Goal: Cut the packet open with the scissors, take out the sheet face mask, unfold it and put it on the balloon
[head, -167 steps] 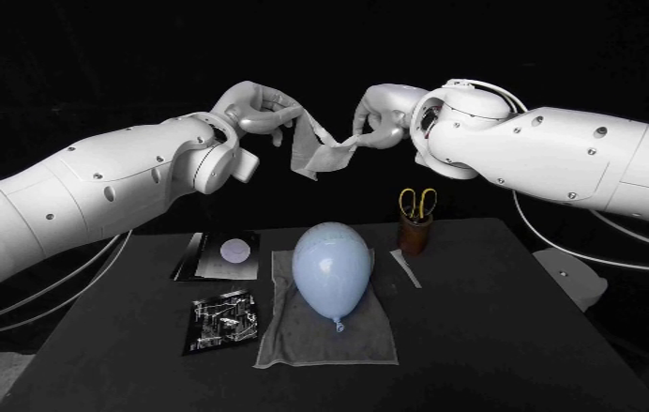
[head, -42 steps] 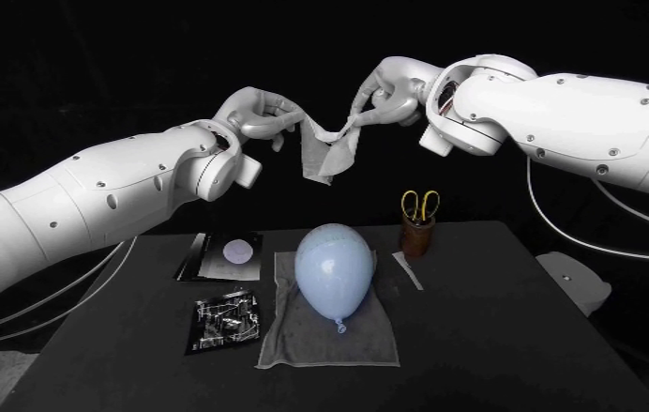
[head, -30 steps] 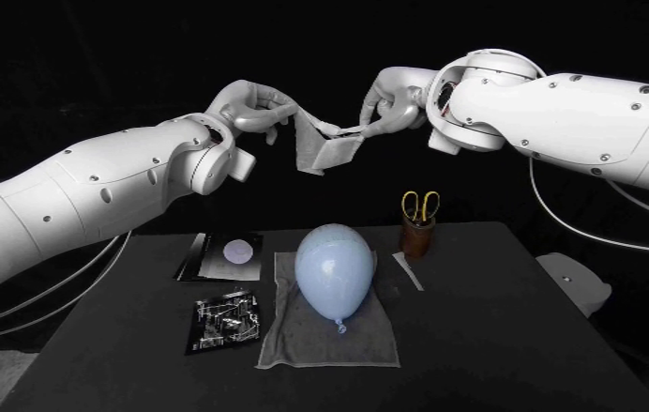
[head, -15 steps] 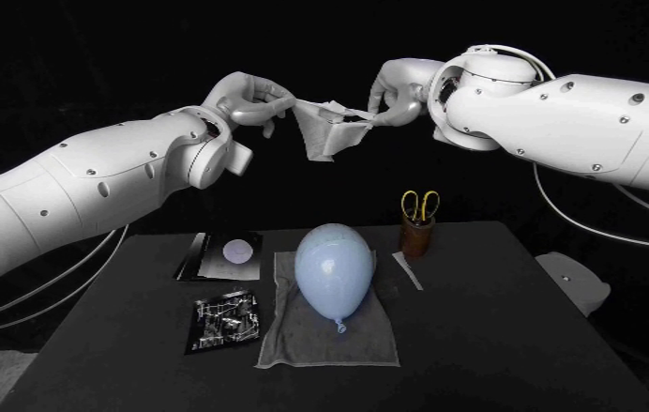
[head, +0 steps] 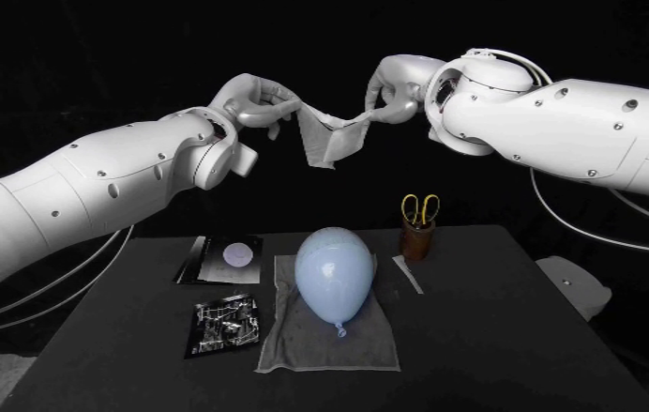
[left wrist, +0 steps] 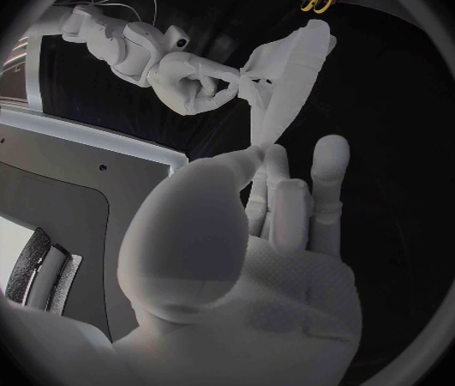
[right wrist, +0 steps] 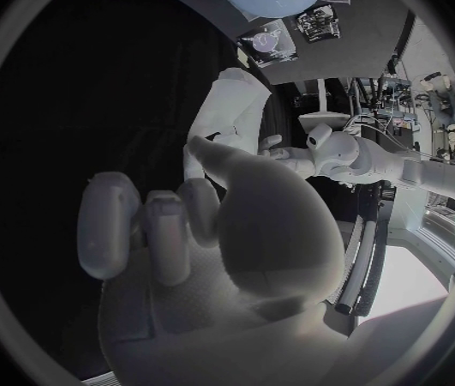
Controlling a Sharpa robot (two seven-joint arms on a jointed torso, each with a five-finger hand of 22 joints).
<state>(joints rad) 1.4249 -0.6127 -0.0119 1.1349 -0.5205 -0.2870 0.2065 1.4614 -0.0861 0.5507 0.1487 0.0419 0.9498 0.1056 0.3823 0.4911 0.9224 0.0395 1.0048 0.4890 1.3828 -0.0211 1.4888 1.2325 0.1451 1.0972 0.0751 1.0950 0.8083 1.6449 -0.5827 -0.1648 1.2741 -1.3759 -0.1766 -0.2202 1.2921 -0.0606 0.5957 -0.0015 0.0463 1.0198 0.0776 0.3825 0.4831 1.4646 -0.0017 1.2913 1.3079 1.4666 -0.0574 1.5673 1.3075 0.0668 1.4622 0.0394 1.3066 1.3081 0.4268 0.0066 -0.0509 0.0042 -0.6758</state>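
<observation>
High above the table, my left hand (head: 257,102) and right hand (head: 392,95) each pinch one end of the white sheet mask (head: 333,136). The mask sags between them, partly folded, with a flap hanging down. In the left wrist view my left hand (left wrist: 260,249) pinches the end of the mask (left wrist: 288,64), and the right hand (left wrist: 193,81) grips the far end. The right hand (right wrist: 195,232) holds the mask (right wrist: 232,103) in its own wrist view. The pale blue balloon (head: 334,269) lies on a grey cloth (head: 331,342) mid-table. Yellow-handled scissors (head: 419,206) stand in a brown holder (head: 416,238).
The cut-open silver and black packet (head: 223,321) lies left of the cloth. Behind it sits a dark card with a white disc (head: 230,254). A thin cut-off strip (head: 406,269) lies right of the balloon, near the holder.
Both hands have risen and moved a little farther apart. The mask, which hung narrower below them, is now spread a little wider between them. Things on the table have not moved.
</observation>
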